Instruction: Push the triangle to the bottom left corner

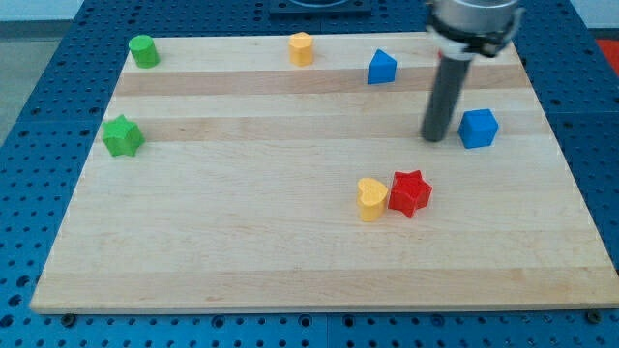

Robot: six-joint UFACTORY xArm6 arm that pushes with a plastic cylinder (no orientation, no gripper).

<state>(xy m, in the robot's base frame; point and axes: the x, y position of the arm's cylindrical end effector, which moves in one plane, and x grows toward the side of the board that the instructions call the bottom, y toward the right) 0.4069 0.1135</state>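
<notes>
Wooden board (290, 261): lying under everything. Rod: standing upright, my tip (434, 138) resting just left of the blue cube (478, 128), no jaws to report. Blue triangle (382, 67): sitting up-left of the tip. Red star (409, 192), yellow heart (371, 199): touching, below the tip.

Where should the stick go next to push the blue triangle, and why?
Probably up and around to the upper right of the blue triangle. My tip now sits below and right of it, just left of the blue cube. The bottom left corner is far across the board, so the push must come from the opposite side.
</notes>
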